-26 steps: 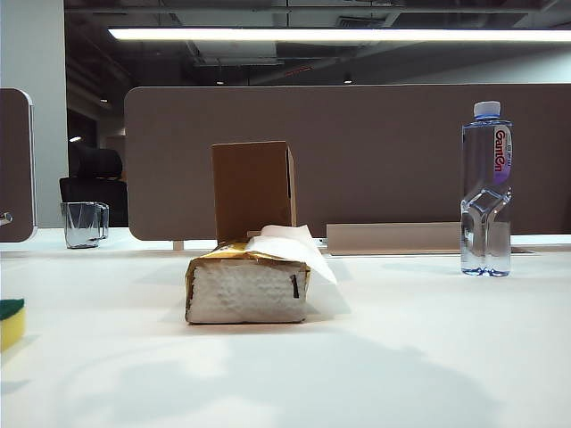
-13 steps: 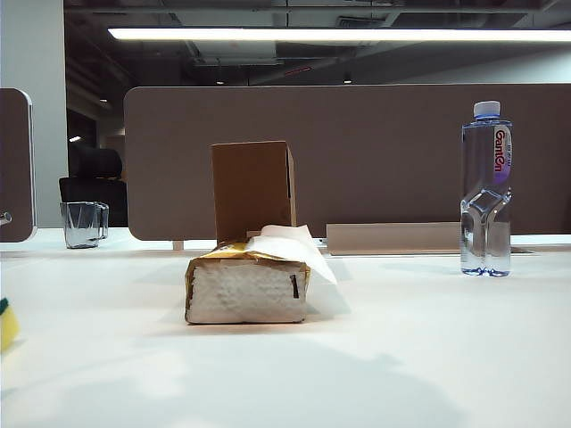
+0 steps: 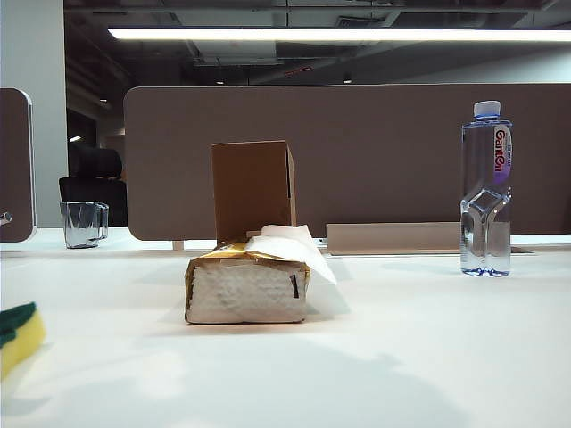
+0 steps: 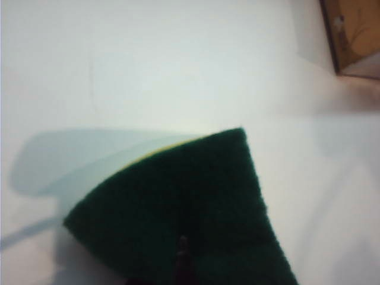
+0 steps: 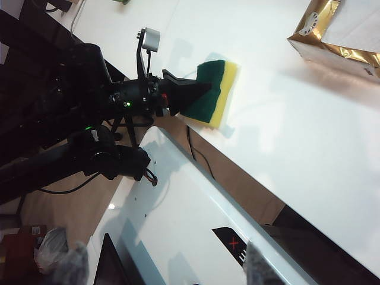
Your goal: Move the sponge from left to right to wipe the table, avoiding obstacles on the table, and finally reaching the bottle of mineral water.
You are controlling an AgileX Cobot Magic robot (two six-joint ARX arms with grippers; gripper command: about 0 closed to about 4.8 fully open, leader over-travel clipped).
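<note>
The sponge (image 3: 20, 337) sits at the far left of the table (image 3: 401, 357), green scouring side up and yellow foam toward the surface, well short of the tissue pack (image 3: 248, 285), the cardboard box (image 3: 252, 189) behind it and the bottle of mineral water (image 3: 486, 187) far to the right. The left gripper (image 5: 184, 94) is clamped tight on the sponge's green end, probably so the foam face can be dragged across the top. The right gripper, unseen in any view, reads as partly open with nothing shown in it, apparently kept clear of the wiping lane.

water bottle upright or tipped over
Upright: the bottle of mineral water stands on its base on the table, white cap on top.
</note>
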